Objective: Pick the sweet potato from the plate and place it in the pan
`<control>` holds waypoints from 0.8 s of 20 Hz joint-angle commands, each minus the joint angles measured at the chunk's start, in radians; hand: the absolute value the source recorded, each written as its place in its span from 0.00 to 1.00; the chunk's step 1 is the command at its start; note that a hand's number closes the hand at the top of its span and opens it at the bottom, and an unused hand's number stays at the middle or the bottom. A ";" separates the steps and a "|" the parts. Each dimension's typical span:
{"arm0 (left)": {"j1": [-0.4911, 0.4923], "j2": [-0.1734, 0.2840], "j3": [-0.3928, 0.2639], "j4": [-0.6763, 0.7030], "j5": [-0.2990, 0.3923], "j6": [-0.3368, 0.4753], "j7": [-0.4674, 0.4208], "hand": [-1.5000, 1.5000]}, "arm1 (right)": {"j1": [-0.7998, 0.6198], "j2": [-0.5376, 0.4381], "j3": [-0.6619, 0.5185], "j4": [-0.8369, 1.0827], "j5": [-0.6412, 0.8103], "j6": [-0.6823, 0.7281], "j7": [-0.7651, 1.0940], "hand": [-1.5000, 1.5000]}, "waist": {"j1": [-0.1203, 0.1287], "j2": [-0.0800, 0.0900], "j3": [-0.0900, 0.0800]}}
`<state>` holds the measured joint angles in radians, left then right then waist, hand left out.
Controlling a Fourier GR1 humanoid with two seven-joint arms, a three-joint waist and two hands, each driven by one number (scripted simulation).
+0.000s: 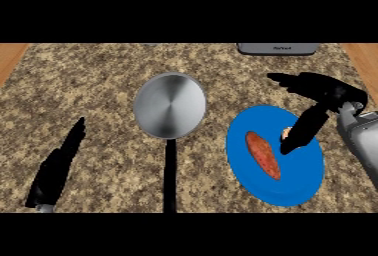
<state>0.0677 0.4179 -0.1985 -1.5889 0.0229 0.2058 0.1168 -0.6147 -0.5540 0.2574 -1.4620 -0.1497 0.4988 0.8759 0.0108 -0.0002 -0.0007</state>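
Note:
A reddish-brown sweet potato (263, 154) lies lengthwise on a blue plate (299, 187) at the right of the counter. My right hand (328, 92) hovers over the plate's upper right, open, with its thumb (301, 131) stretched down beside the potato and its fingers pointing left above the plate. A silver pan (170, 105) with a long black handle (170, 175) sits at the centre, left of the plate, with nothing in it. My left hand (55, 167) rests open at the lower left, fingers straight.
A grey appliance (277, 48) stands at the counter's far edge, behind the plate. Wooden edges border the speckled granite counter (88, 80) at both upper corners.

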 commanded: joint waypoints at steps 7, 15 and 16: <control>-0.028 0.021 0.050 -0.015 0.022 -0.055 0.018 0.50 | -0.109 0.031 0.141 0.104 -0.013 0.167 0.164 0.00 | 0.003 0.000 0.000; -0.014 -0.030 0.035 0.048 -0.025 -0.037 -0.022 0.50 | -0.106 0.090 0.233 0.131 -0.008 0.151 0.214 0.00 | -0.006 0.000 0.000; 0.020 -0.028 0.028 -0.014 -0.030 -0.033 -0.003 0.50 | -0.147 0.095 0.203 0.132 -0.050 0.159 0.271 0.00 | -0.002 -0.002 0.000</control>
<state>0.0564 0.3937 -0.1705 -1.5833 0.0012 0.1811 0.1273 -0.7214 -0.4951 0.4496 -1.3288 -0.1728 0.5963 0.9650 0.0072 -0.0012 -0.0008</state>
